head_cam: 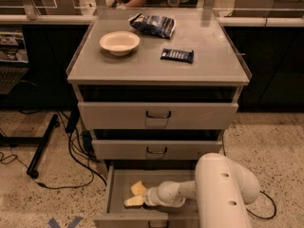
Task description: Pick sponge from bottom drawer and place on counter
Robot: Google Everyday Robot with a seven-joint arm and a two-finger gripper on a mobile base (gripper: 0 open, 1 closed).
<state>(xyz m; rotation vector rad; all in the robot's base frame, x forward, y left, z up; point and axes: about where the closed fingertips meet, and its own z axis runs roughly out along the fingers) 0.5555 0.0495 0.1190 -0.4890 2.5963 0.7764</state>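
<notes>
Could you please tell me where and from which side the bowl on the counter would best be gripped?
Probably at the rim of the bowl, from straight above, pinching its near wall: it sits upright, open and shallow, and looks too wide to span whole. The hand is down in the bottom drawer.

Matt grey metal counter (142, 63) and bottom drawer (166, 177) (smooth pale plastic jaws inside)

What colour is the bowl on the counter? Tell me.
The bowl is plain cream, camera view; the gripper is down in the open bottom drawer.
</notes>
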